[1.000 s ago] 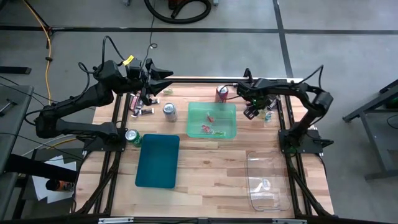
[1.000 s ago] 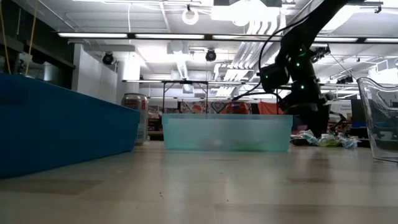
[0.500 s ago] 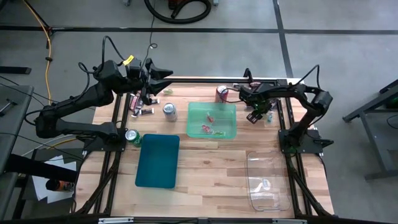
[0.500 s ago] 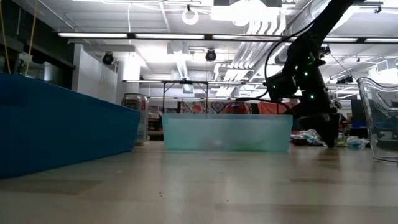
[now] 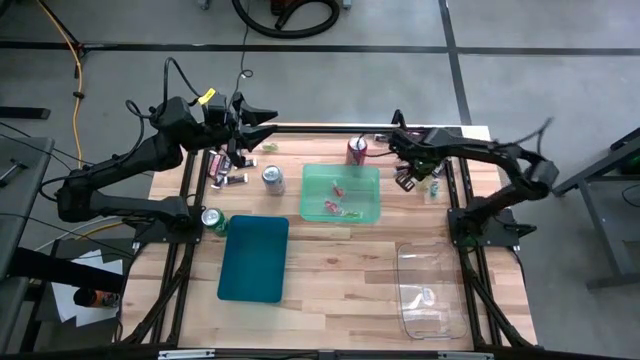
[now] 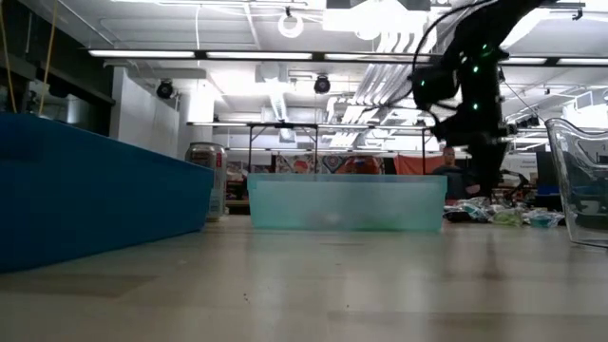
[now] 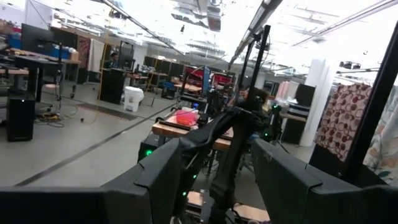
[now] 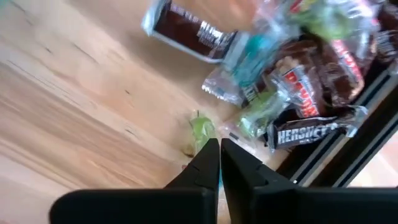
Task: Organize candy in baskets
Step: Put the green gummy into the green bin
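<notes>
Sorting barely begun: few candies (image 5: 335,205) in green basket (image 5: 341,172), teal basket (image 5: 254,257) bare, piles left; right claw (image 8: 219,163) pressed together, left claw (image 5: 262,127) apart.

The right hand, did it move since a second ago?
Yes. In the low view, the right hand has risen slightly. Its fingers have also shut.

The clear basket (image 6: 581,180) is cut off at the low view's right edge, the candy (image 6: 508,217) behind the green basket (image 6: 347,201) there is too small to sort, and the right wrist view's candy pile (image 8: 298,68) looks motion-blurred and runs off-frame.
</notes>
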`<move>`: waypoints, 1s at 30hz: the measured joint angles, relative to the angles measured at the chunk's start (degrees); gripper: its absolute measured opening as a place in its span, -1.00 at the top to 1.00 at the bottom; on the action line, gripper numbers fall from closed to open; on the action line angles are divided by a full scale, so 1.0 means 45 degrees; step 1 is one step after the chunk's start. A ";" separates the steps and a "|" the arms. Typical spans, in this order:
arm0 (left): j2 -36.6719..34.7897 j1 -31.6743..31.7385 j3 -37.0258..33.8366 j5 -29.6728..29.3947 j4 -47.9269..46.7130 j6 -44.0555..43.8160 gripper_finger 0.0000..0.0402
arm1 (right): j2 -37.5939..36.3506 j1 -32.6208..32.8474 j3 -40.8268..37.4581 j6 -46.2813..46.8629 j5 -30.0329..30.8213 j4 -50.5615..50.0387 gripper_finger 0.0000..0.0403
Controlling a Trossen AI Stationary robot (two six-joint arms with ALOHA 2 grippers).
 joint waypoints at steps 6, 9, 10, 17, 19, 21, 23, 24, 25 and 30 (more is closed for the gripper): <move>0.0000 0.0000 0.0000 0.0001 0.0000 0.0000 0.08 | -0.0815 -0.0006 -0.0020 0.1220 -0.0184 -0.0002 0.94; 0.0000 -0.0004 0.0000 0.0004 0.0000 0.0000 0.08 | -0.0696 -0.0006 -0.0429 0.1326 -0.0359 0.0262 0.78; 0.0000 -0.0004 0.0000 0.0004 0.0000 0.0000 0.09 | -0.0578 -0.0027 -0.0613 0.1369 -0.0494 0.0378 0.71; 0.0000 -0.0004 0.0000 0.0004 0.0000 -0.0010 0.08 | 0.0149 -0.0093 -0.1568 0.1413 -0.0527 0.0785 0.24; -0.0004 -0.0004 0.0000 0.0004 0.0000 -0.0010 0.08 | 0.0288 -0.0093 -0.1883 0.1870 -0.0626 0.1107 0.17; 0.0000 -0.0004 0.0000 0.0004 0.0000 -0.0010 0.09 | 0.0366 -0.0093 -0.2224 0.2005 -0.0718 0.1532 0.15; -0.0001 -0.0004 0.0000 0.0004 0.0000 -0.0010 0.08 | 0.0429 -0.0088 -0.2520 0.2019 -0.0654 0.1878 0.14; -0.0001 -0.0004 0.0000 0.0004 0.0000 -0.0008 0.09 | 0.0461 -0.0093 -0.2635 0.2023 -0.0558 0.2084 0.14; 0.0000 -0.0004 0.0000 0.0004 0.0000 -0.0010 0.08 | 0.0472 -0.0093 -0.2718 0.2023 -0.0447 0.2212 0.15; 0.0000 -0.0004 0.0000 0.0004 0.0000 -0.0010 0.09 | 0.0462 -0.0088 -0.2764 0.1630 -0.0342 0.2320 0.37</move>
